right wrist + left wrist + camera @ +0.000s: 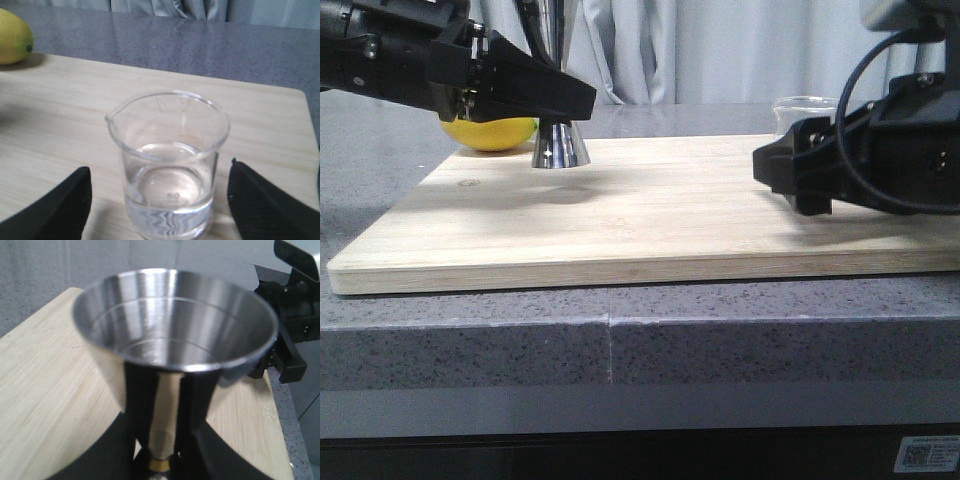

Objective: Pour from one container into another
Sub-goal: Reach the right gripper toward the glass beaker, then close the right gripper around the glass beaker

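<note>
While the bamboo cutting board (620, 225) lies across the grey stone counter (470, 340), the right gripper (157, 200) waits nearest, fingers spread either side of the glass beaker (167, 165) without touching it, likely lining up a grasp; clear liquid sits low in the beaker. Farther back, the left gripper (555, 100) pinches the steel jigger (559, 145) at its waist, seemingly steadying it just above the board to receive. Behind it rests a lemon (490, 132).
</note>
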`<control>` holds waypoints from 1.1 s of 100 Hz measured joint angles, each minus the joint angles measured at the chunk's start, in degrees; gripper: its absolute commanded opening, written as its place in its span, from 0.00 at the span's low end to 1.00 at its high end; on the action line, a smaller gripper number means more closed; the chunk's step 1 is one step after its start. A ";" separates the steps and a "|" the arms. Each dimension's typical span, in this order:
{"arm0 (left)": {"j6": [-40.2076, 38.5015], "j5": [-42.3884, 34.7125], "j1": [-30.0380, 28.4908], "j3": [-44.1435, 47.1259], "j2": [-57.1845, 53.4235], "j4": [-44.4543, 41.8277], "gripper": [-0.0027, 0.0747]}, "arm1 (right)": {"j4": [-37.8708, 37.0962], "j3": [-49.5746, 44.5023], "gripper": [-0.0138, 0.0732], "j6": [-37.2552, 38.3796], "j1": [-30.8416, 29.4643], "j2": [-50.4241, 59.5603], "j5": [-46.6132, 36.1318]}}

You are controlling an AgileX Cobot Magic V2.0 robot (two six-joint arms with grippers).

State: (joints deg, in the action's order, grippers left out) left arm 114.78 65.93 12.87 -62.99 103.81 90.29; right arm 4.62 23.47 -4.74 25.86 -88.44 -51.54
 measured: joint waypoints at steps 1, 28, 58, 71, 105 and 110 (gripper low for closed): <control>0.00 0.00 0.00 0.00 0.00 0.00 0.08 | 0.00 0.00 0.74 0.00 0.00 -0.02 0.00; 0.00 0.09 0.00 0.00 0.00 0.00 0.08 | 0.00 0.00 0.74 0.00 0.00 -1.07 -1.51; 0.00 0.09 0.00 0.00 0.00 0.00 0.08 | 0.00 1.30 0.61 0.00 0.00 -1.07 -1.83; 0.00 0.09 0.00 0.00 0.00 0.00 0.08 | 0.00 1.30 0.61 0.00 0.00 -1.07 -1.85; 0.00 0.09 0.00 0.00 0.00 0.00 0.08 | 0.00 1.30 0.61 0.00 0.00 -1.07 -1.95; 0.00 0.09 0.00 0.00 0.00 0.00 0.08 | 0.00 1.30 0.61 0.00 0.00 -1.07 -1.95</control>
State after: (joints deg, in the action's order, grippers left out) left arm 114.78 66.02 12.87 -62.99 103.81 90.29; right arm 4.62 24.77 -4.74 25.86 -89.52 -53.49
